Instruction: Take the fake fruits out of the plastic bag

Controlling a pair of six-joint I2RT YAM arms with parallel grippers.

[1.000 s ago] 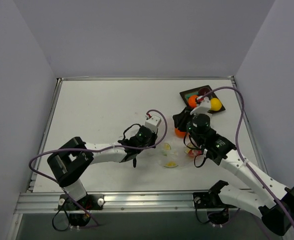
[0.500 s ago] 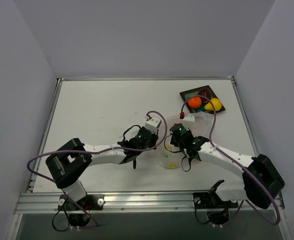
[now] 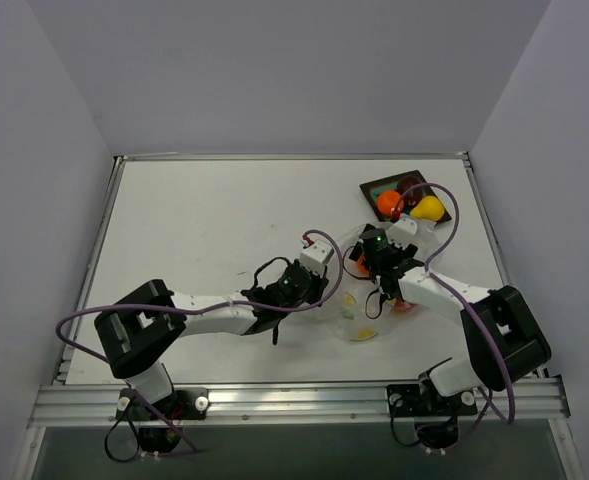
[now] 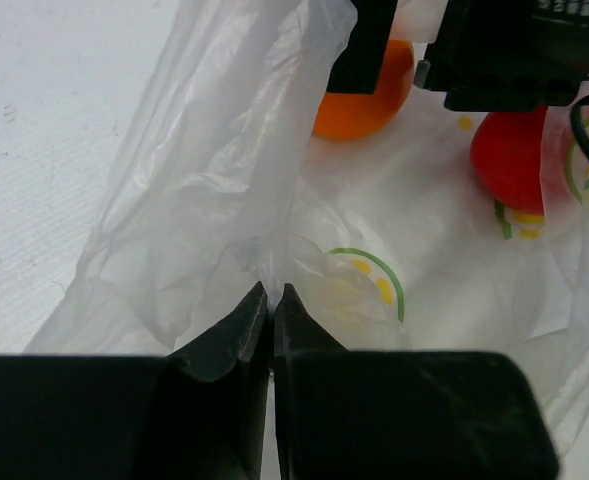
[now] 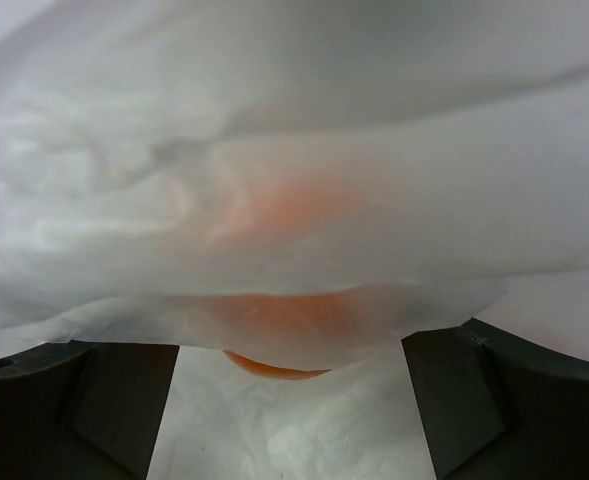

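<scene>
Tray (image 3: 371,188) on a white table (image 3: 214,220).
The dark tray sat askew at the table's upper right, near the far edge; plain grey walls (image 3: 274,70) ringed three sides, a metal rail (image 3: 274,402) below.

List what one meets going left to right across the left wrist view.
Bunched fold of the clear citrus-printed plastic bag → glossy orange plastic ball → glossy red plastic apple.
</scene>
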